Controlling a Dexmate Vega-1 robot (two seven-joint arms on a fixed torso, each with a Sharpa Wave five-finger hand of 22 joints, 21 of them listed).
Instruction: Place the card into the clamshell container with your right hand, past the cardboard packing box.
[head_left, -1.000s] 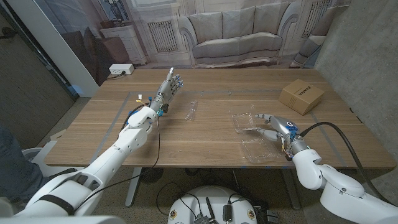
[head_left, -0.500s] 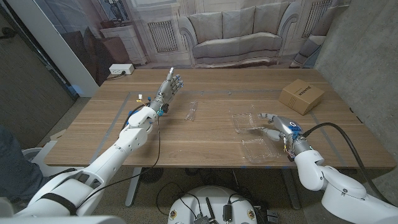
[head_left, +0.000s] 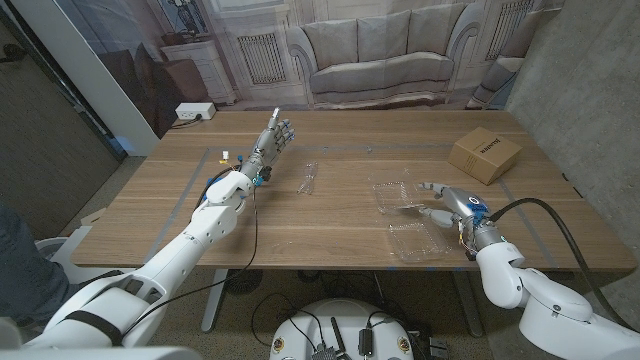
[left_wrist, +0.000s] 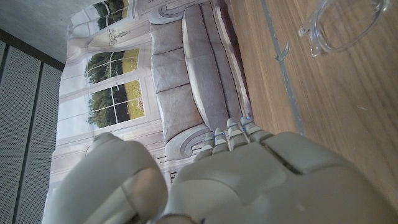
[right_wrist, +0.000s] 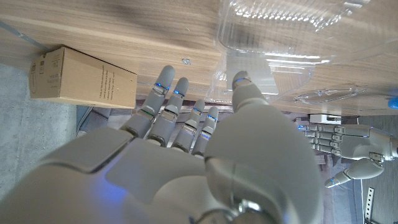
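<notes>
Hovering over the open clamshell container (head_left: 408, 215), my right hand (head_left: 447, 203) has its fingers spread and holds nothing. I think a clear card (right_wrist: 249, 73) already lies inside; only withdrawing remains. The cardboard packing box (head_left: 485, 154) stands near.

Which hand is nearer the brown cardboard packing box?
Right. The right hand is over the clear plastic clamshell container, just short of the brown cardboard packing box; the left hand is far across the table.
</notes>
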